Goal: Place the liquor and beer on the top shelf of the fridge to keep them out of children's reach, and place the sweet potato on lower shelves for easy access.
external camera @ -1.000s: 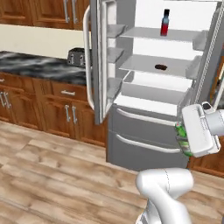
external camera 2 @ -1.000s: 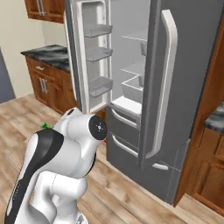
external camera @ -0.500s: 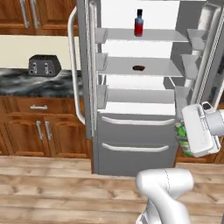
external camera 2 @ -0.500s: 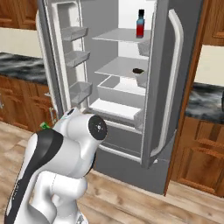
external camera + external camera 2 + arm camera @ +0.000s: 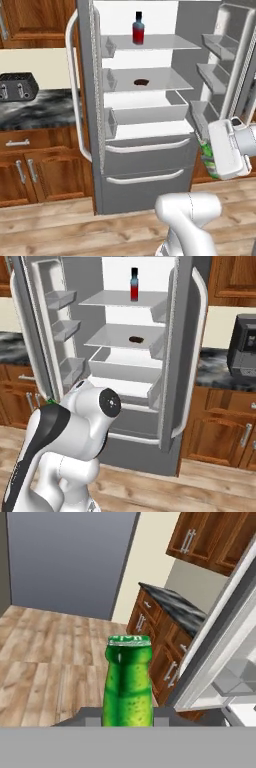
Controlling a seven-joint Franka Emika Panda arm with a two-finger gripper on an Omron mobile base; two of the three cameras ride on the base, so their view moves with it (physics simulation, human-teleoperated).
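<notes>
The green beer (image 5: pixel 127 679) stands upright between my gripper's (image 5: pixel 128 713) fingers, which are shut on it. In the left base view the gripper (image 5: pixel 211 161) hangs low at the right, in front of the open fridge (image 5: pixel 145 165), with the beer (image 5: pixel 207 156) showing green beside the white hand. The red-and-blue liquor (image 5: pixel 138 29) stands on the top shelf (image 5: pixel 165 43). One shelf lower lies the sweet potato (image 5: pixel 141 81). From the right base view I see the liquor (image 5: pixel 134 285), the sweet potato (image 5: pixel 135 339) and the top shelf (image 5: pixel 107 300) above my arm.
Both fridge doors stand open: one (image 5: pixel 82 100) on the left, one with bins (image 5: pixel 225 65) on the right, close to my hand. A toaster (image 5: pixel 18 86) sits on the dark counter over wooden cabinets (image 5: pixel 45 170). A dark appliance (image 5: pixel 243 346) stands on the right counter.
The base has moved, so the fridge now faces the cameras more squarely and looks closer. The arm keeps its pose with the beer held.
</notes>
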